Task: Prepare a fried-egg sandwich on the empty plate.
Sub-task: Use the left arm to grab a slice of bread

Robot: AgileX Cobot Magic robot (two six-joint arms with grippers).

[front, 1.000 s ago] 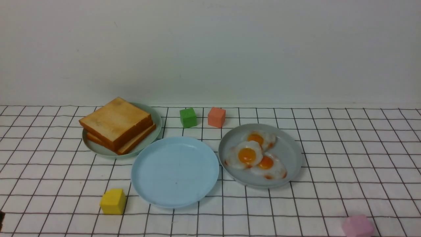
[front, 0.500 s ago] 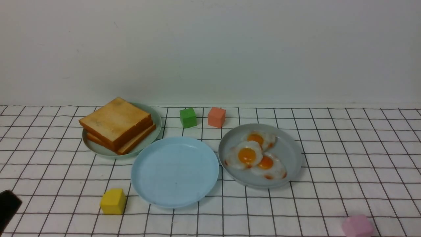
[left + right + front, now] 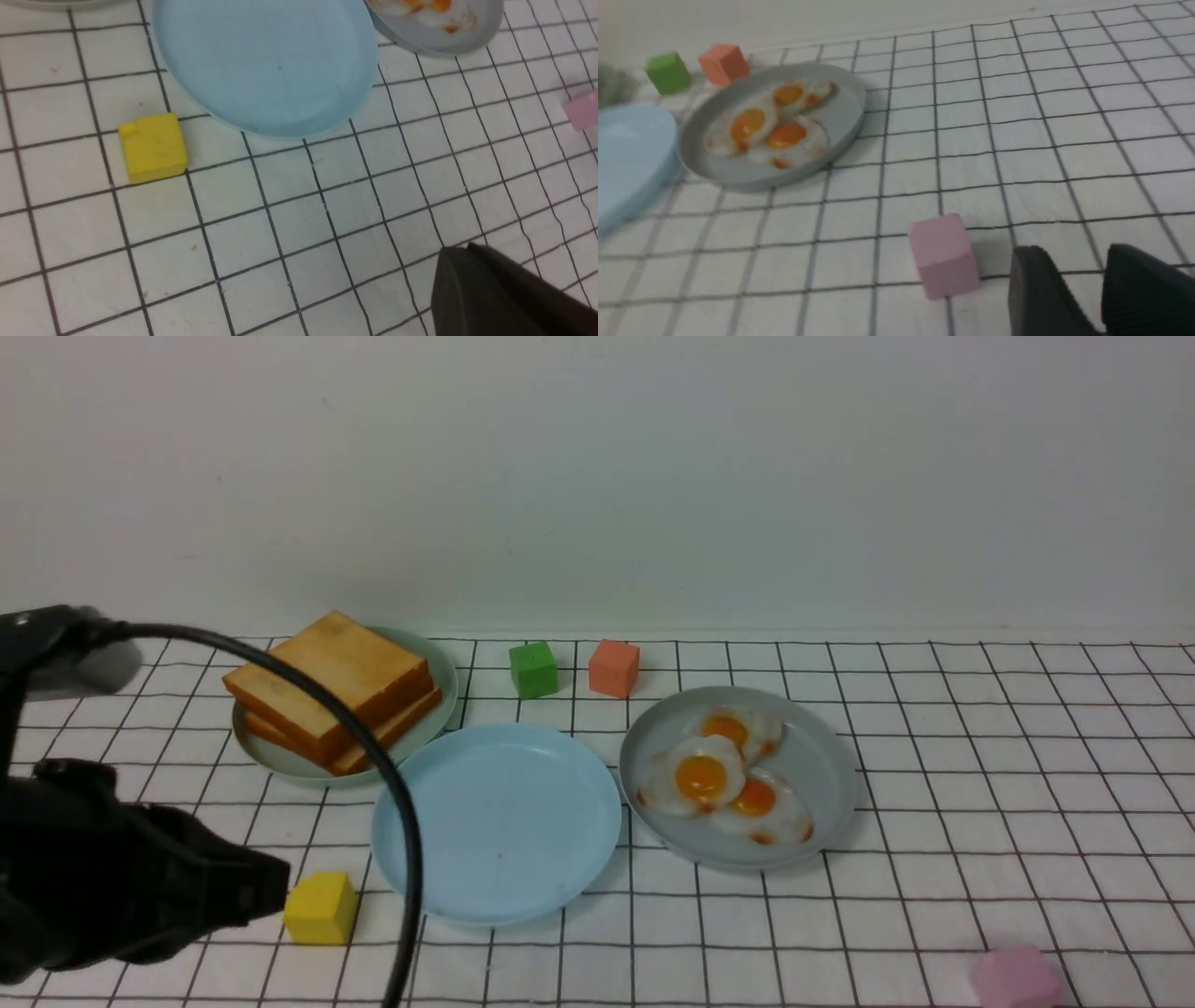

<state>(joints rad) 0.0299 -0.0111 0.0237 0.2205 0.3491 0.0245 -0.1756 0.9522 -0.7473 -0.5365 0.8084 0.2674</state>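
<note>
The front view looks forward across the desk [image 3: 980,784] to the wall [image 3: 597,476]. The left wrist view stares steeply down, close; the right wrist view skims low. All share the blue plate [image 3: 497,823] and grey plate [image 3: 822,775].

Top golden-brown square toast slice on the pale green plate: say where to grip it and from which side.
Pinch the top golden-brown square toast slice at its thick left corner, one finger above, one below, coming low from the robot's left. It lies flat, likely too broad to span from above, and that corner seems to jut past the slices beneath.
</note>
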